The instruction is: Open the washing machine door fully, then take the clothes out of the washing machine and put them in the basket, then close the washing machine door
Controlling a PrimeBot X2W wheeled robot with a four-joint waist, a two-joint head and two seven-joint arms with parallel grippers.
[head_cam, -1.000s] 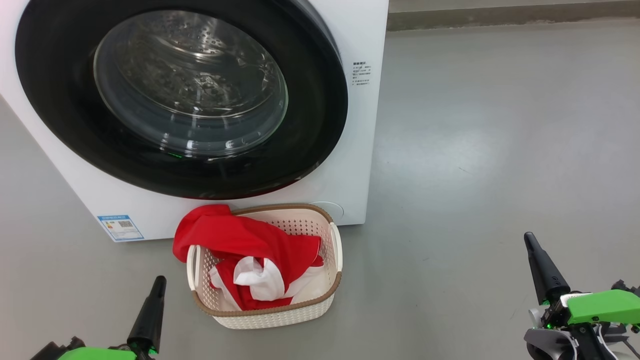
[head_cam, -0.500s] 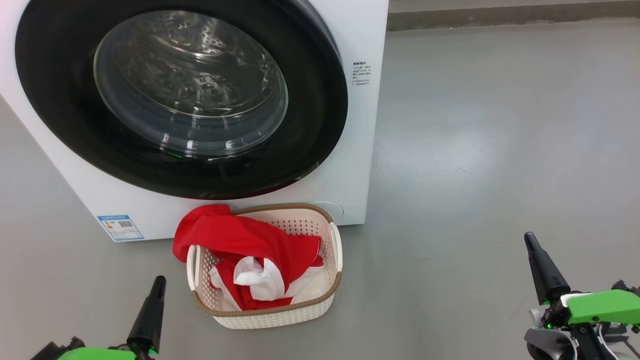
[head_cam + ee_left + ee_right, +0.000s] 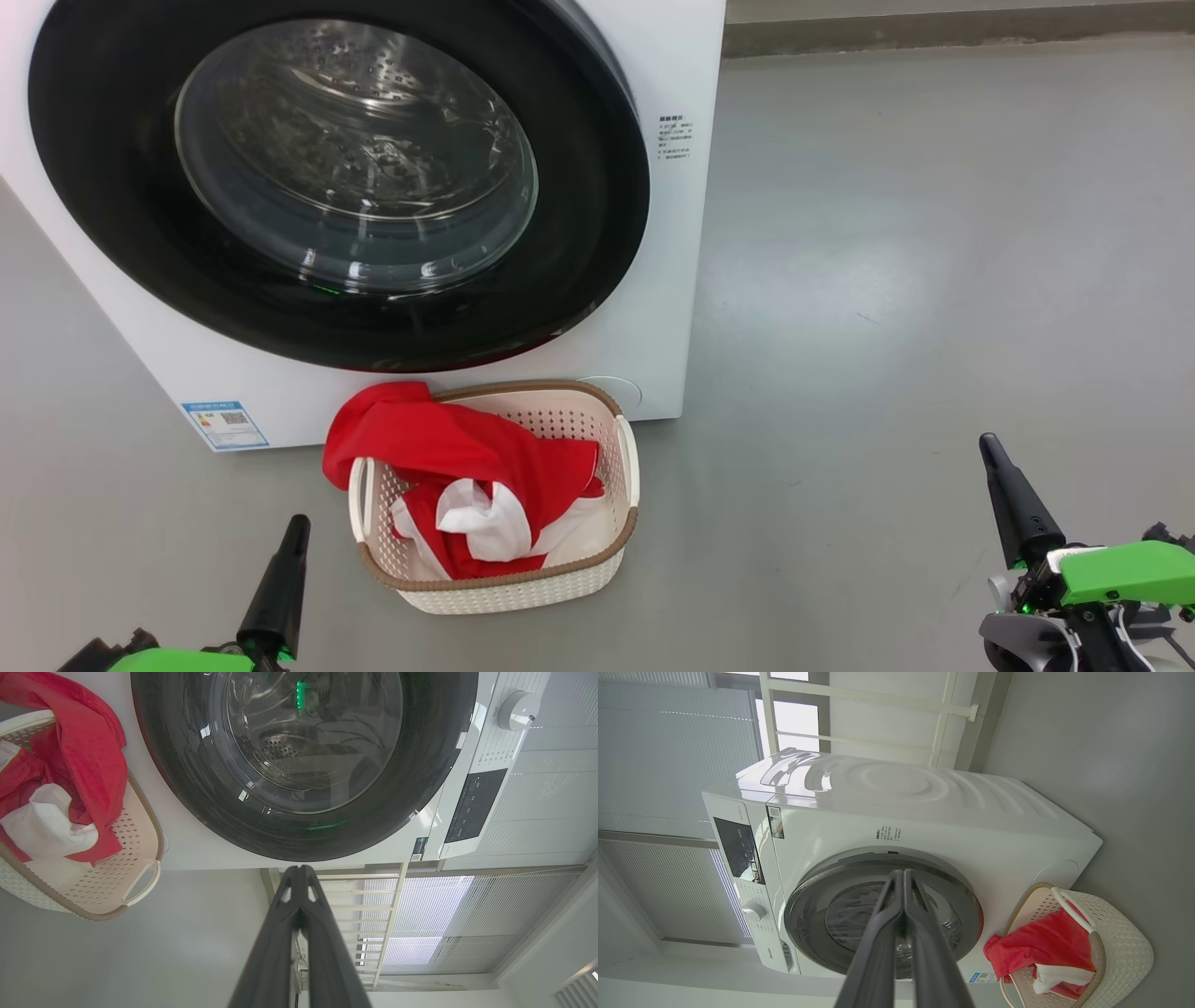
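Washing machine door [image 3: 597,233] sat closed on white washing machine [image 3: 674,308]. Red-and-white clothes [image 3: 448,448] lay in cream basket [image 3: 602,439] on grey floor [image 3: 887,327] just before machine, with red fold draped over rim. Left gripper [image 3: 297,527] near basket, fingers pressed together, empty. Right gripper [image 3: 988,448] well apart, fingers likewise together, empty.
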